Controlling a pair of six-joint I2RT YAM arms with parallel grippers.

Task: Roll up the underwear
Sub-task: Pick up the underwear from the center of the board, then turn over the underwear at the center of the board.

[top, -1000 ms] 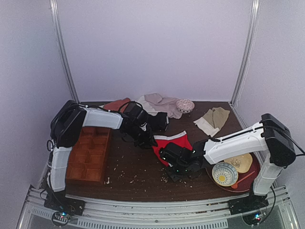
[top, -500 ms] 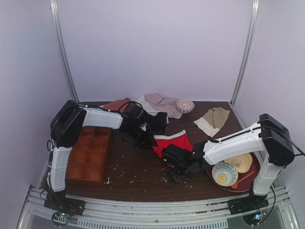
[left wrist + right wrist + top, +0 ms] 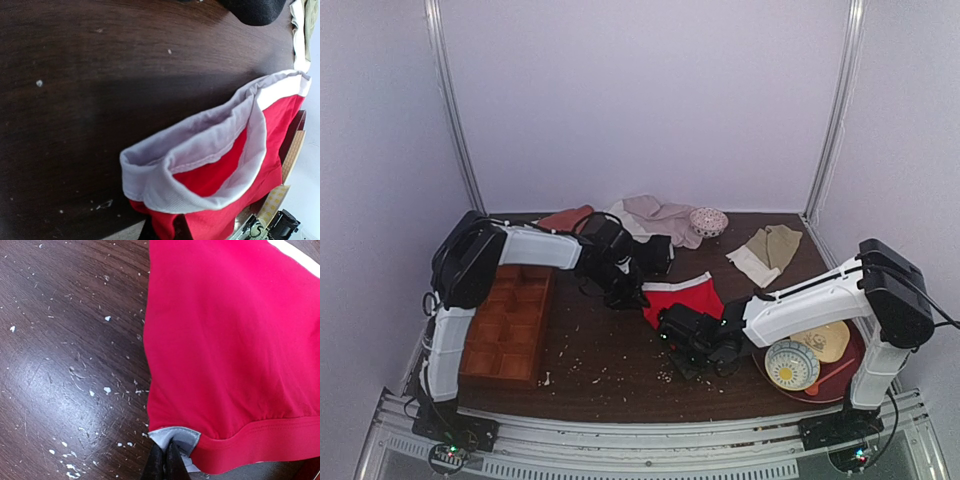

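Note:
The underwear (image 3: 682, 297) is bright red with a white waistband and lies mid-table between both arms. In the left wrist view the underwear (image 3: 235, 175) shows its waistband standing open in a loop, and my left gripper (image 3: 162, 231) is shut on its red edge at the bottom of the picture. From above, that left gripper (image 3: 628, 296) sits at the garment's left side. My right gripper (image 3: 166, 461) is pinched shut on a pale grey-white corner of the underwear (image 3: 225, 340). The right gripper (image 3: 668, 328) is at the garment's near corner.
A wooden compartment tray (image 3: 510, 320) stands at the left. Black briefs (image 3: 655, 255), a heap of pale cloth (image 3: 655, 213) and a patterned bowl (image 3: 708, 221) lie behind. A beige garment (image 3: 770, 248) is at the back right. A plate (image 3: 840, 385) with a bowl sits at the right. Crumbs litter the wood.
Both grippers have closed onto the underwear's edges. The right arm has crept slightly left; the left arm has barely moved.

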